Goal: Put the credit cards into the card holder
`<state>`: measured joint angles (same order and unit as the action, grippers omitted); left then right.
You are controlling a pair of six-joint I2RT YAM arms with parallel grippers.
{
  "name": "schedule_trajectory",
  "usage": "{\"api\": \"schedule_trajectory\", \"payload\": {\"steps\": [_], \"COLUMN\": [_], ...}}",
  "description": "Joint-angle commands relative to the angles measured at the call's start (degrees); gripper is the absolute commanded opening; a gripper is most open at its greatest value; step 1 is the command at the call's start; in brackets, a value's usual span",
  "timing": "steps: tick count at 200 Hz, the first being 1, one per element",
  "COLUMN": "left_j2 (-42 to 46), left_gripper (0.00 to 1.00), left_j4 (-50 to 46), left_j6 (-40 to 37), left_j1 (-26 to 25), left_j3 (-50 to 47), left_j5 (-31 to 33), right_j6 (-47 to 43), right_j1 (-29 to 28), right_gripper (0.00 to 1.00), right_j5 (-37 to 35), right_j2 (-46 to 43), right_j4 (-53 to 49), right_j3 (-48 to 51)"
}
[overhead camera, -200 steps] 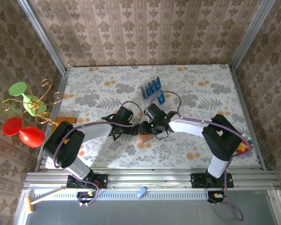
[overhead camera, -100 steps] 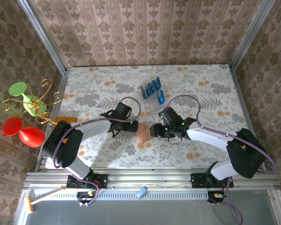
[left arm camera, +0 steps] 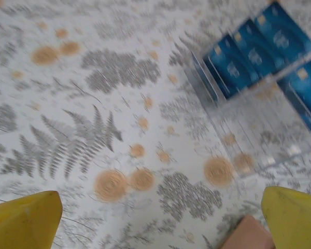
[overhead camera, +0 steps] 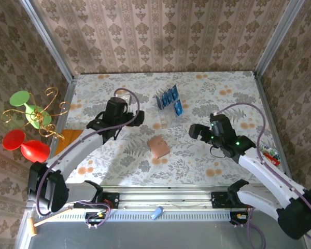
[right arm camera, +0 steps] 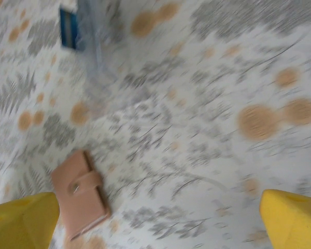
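Note:
The card holder (overhead camera: 158, 146) is a tan wallet lying shut and flat mid-table, its snap strap showing in the right wrist view (right arm camera: 80, 194); only its corner (left arm camera: 248, 236) shows in the left wrist view. Several blue credit cards (overhead camera: 168, 97) (left arm camera: 249, 52) stand in a clear slotted rack (overhead camera: 171, 106) behind it, and one card (right arm camera: 69, 28) shows at the top left of the right wrist view. My left gripper (overhead camera: 116, 120) (left arm camera: 158, 228) hangs open to the left of the wallet, holding nothing. My right gripper (overhead camera: 201, 130) (right arm camera: 156, 228) is open and empty to its right.
An orange-brown flat square (overhead camera: 67, 136) lies at the table's left edge. A gold stand with green and red shapes (overhead camera: 28, 124) sits outside the left rail. A small red and yellow item (overhead camera: 269, 154) lies by the right edge.
Both grippers have drawn away from the wallet, the left one back and left, the right one to the right. The right gripper has opened. The wallet now lies alone on the table.

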<state>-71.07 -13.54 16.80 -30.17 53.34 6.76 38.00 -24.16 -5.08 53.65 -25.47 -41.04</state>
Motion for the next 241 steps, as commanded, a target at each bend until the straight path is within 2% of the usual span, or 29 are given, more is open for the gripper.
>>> {"api": "schedule_trajectory", "payload": {"steps": [1, 45, 53, 84, 110, 125, 161, 170, 207, 230, 241], "left_j2": [3.61, 8.07, 7.89, 4.72, 2.21, 1.24, -2.89, -4.20, -10.17, -13.68, -13.99], "left_gripper": [1.00, 1.00, 1.00, 1.00, 1.00, 1.00, 1.00, 1.00, 1.00, 1.00, 1.00], "left_j4": [4.90, 22.65, 24.19, 27.19, 35.28, 37.10, 45.55, 48.80, 59.11, 66.51, 65.71], "left_j6": [-4.12, -13.76, -14.60, -14.99, -19.47, -21.17, -21.46, -21.79, -26.41, -25.29, -23.72], "left_j1": [2.17, 3.64, 6.03, 12.43, 16.94, 18.40, 19.98, 19.98, 19.66, 22.63, 23.83], "left_j3": [-3.88, -15.63, -16.58, -18.15, -21.78, -23.00, -27.23, -28.43, -30.68, -32.86, -32.43], "left_j5": [4.69, 13.71, 14.35, 14.76, 13.43, 13.37, 10.96, 10.00, 8.29, 4.48, 3.49], "right_j6": [-2.31, -9.99, -11.50, -21.38, -26.97, -28.68, -30.86, -31.46, -31.91, -29.80, -29.92], "right_j1": [2.50, 5.37, 6.07, 10.20, 14.41, 15.90, 17.97, 18.39, 22.58, 25.04, 25.57], "right_gripper": [1.00, 1.00, 1.00, 1.00, 1.00, 1.00, 1.00, 1.00, 1.00, 1.00, 1.00], "right_j5": [-11.64, -27.19, -29.47, -30.43, -32.07, -31.25, -22.63, -20.34, -7.88, -7.46, -6.06], "right_j2": [-2.74, -1.48, -0.27, 6.97, 15.35, 19.22, 23.61, 23.62, 21.90, 25.66, 29.00], "right_j4": [-4.32, 7.04, 9.96, 22.89, 30.40, 33.93, 48.62, 49.07, 68.19, 81.02, 85.03], "right_j3": [-1.85, 1.46, 2.28, 4.70, 4.95, 5.86, 11.80, 12.02, 20.50, 25.21, 25.90]}}
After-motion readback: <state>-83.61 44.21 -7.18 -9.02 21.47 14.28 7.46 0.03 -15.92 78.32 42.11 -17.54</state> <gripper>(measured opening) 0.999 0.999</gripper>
